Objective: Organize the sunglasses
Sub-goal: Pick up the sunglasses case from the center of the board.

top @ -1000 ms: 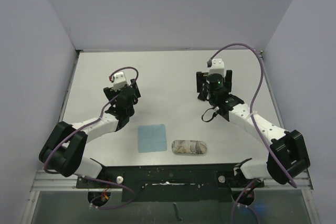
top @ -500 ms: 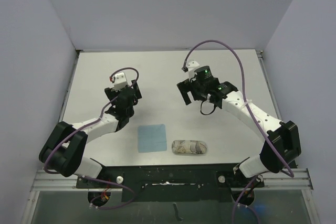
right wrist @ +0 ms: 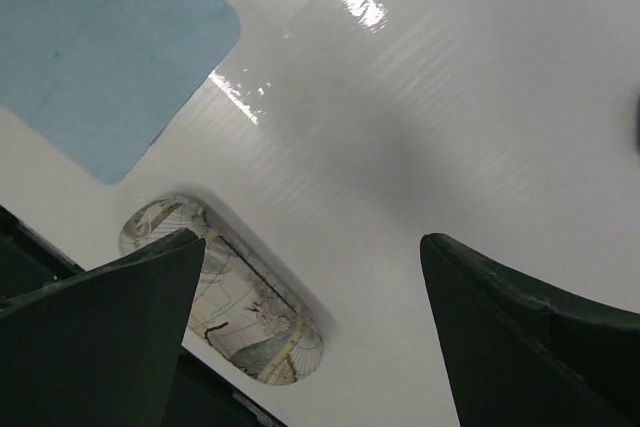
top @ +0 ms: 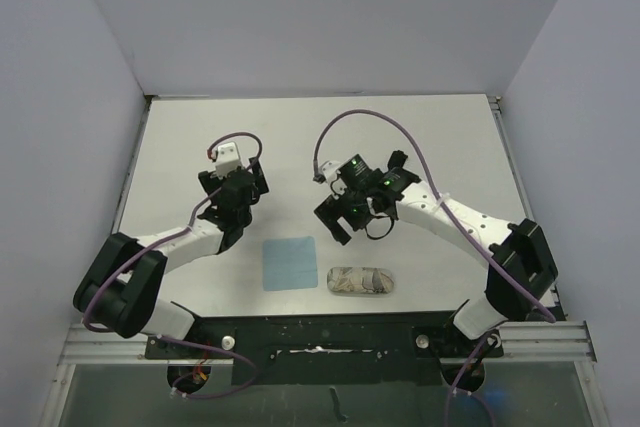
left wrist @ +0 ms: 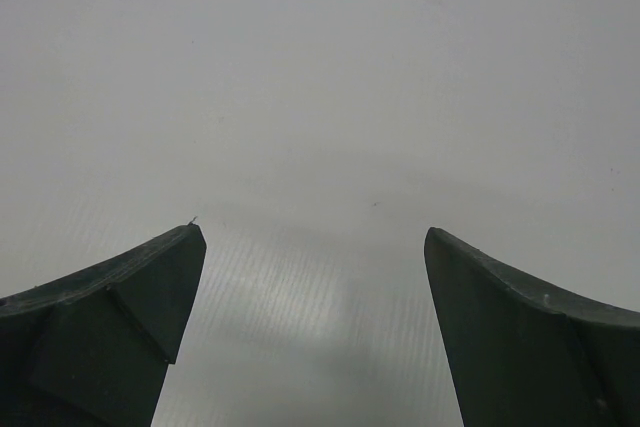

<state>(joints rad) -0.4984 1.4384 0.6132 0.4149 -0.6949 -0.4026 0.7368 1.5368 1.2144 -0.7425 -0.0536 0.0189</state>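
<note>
The sunglasses do not show clearly; a small black shape (top: pixel 398 159) juts out from behind the right arm, and I cannot tell whether it is them. My right gripper (top: pixel 335 222) (right wrist: pixel 312 242) hangs open above bare table, just above and left of the oblong marbled case (top: pixel 361 280) (right wrist: pixel 240 307), which lies shut near the front edge. Nothing is between its fingers. Over the left part of the table my left gripper (top: pixel 252 175) (left wrist: pixel 315 237) stands open and empty, with only white table under it.
A light blue square cloth (top: pixel 290 263) (right wrist: pixel 110 47) lies flat just left of the case. The black front rail (top: pixel 320 332) runs along the near edge. Grey walls close in the table on the left, back and right.
The right arm has swung from the back right toward the middle and down, now pointing at the case and cloth. The left arm has barely moved.
</note>
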